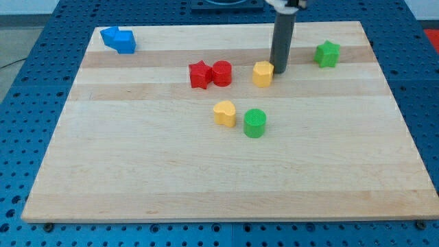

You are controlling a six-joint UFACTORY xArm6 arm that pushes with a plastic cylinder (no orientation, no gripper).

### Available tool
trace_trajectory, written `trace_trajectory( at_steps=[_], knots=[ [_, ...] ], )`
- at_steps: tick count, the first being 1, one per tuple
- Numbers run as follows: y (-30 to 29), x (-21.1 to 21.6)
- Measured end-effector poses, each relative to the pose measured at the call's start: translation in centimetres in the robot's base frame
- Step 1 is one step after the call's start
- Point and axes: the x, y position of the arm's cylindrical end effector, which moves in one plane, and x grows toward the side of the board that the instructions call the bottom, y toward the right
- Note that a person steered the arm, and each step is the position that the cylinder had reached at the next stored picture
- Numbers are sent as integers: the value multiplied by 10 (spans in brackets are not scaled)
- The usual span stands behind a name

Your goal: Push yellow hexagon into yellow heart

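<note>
The yellow hexagon (263,73) sits in the upper middle of the wooden board. The yellow heart (224,112) lies below and to the view's left of it, near the board's centre. My tip (279,71) comes down from the view's top and stands right against the hexagon's right side, touching it or nearly so.
A green cylinder (254,123) stands just right of the yellow heart. A red star (199,75) and a red cylinder (221,73) sit together left of the hexagon. A green star (328,54) is at upper right. Blue blocks (119,39) sit at the upper left corner.
</note>
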Motion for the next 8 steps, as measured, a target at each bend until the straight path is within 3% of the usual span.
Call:
trace_trajectory(
  at_steps=[1, 2, 3, 6, 8],
  knots=[
    [-7, 29],
    [5, 22],
    [10, -23],
    [-20, 32],
    [-27, 2]
  ],
)
